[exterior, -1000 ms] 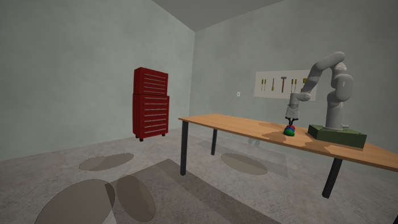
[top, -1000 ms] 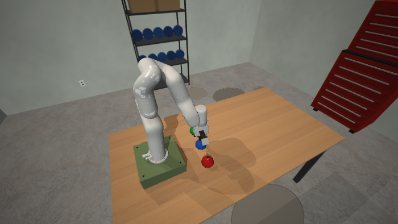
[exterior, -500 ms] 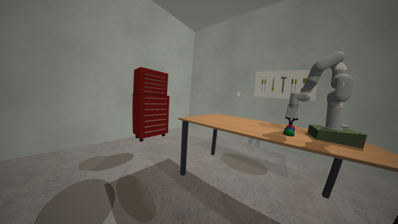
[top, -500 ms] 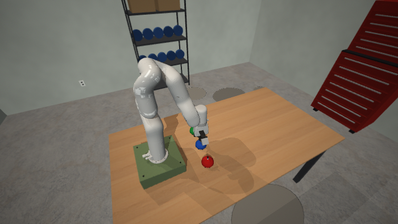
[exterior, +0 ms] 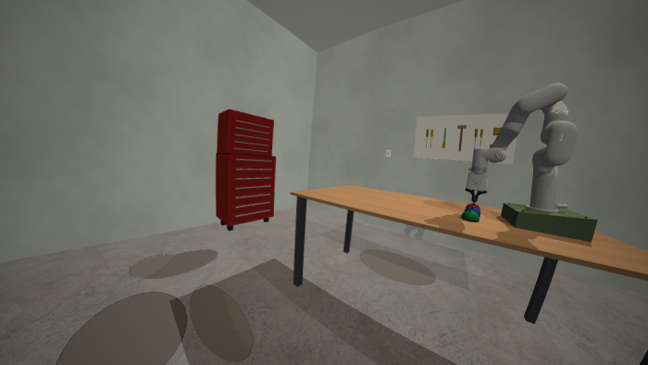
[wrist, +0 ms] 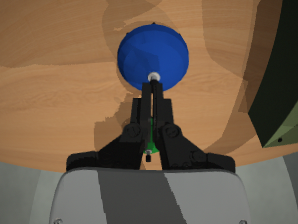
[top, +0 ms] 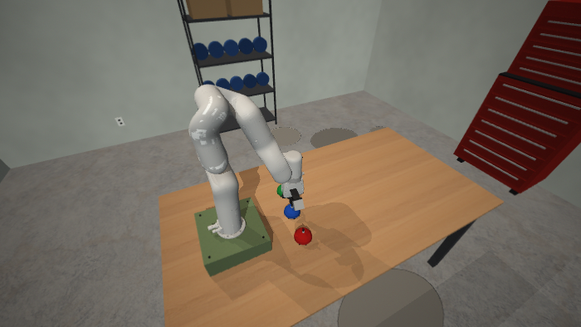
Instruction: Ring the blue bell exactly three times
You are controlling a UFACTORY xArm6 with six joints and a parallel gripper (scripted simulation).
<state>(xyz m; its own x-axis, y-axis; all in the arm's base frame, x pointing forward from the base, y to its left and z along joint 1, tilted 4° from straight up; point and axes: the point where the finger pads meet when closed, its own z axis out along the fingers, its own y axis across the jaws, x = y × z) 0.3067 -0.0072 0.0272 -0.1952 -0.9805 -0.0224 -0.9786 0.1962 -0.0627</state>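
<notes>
The blue bell (top: pixel 291 212) stands on the wooden table between a green bell (top: pixel 280 190) and a red bell (top: pixel 303 236). In the wrist view the blue bell (wrist: pixel 153 56) lies straight under my gripper (wrist: pixel 151 95), and the shut fingertips sit over its light button at the dome's middle. My gripper (top: pixel 298 205) is shut with nothing between the fingers and points straight down at the bell's top. In the exterior view the gripper (exterior: pixel 475 200) stands right above the three bells (exterior: pixel 472 212), which overlap there. I cannot tell how far the button is pushed down.
The arm's green base block (top: pixel 232 235) stands close to the left of the bells. A red tool chest (top: pixel 527 108) and a shelf rack (top: pixel 232 54) stand off the table.
</notes>
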